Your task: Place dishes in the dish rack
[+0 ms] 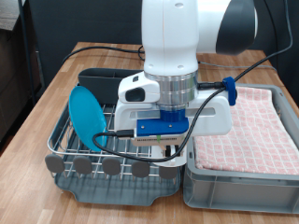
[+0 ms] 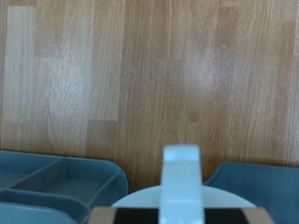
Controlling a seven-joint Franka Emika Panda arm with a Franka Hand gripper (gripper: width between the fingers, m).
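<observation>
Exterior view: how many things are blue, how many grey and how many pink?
Blue: 3, the plate standing in the rack and two parts on the robot arm.
Grey: 2, the rack's tray and the bin.
Pink: 1, the checkered cloth.
Total: 6.

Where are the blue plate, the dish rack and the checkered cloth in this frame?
light-blue plate (image 1: 89,114): exterior view, middle of its face, standing tilted in the rack.
dish rack (image 1: 75,147): exterior view, wire grid near its front corner.
pink checkered cloth (image 1: 260,131): exterior view, middle of the cloth in the grey bin.

Glossy plate (image 1: 91,116), wire rack (image 1: 70,149), wood table (image 2: 149,75).
</observation>
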